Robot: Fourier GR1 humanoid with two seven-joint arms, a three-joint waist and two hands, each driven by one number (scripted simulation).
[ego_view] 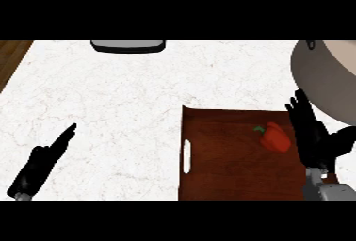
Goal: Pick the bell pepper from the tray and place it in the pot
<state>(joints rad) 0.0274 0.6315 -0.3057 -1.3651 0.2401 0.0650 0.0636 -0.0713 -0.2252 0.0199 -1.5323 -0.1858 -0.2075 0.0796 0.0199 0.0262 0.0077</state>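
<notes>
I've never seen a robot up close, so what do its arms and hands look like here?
Both hands are matte black with slim fingers and a thumb. The right hand joins a light grey forearm at a silvery wrist. The left hand shows only a small grey bit at its wrist. No cables or markings are visible.

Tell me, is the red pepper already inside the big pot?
No, the bell pepper lies on the brown tray, beside the open right hand, outside the pot.

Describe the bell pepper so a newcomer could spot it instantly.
Find the dark brown tray at the lower right of the white marble counter. On the tray's right side, just left of the open right hand, lies the bell pepper. It is the only red thing, with a green stem.
</notes>
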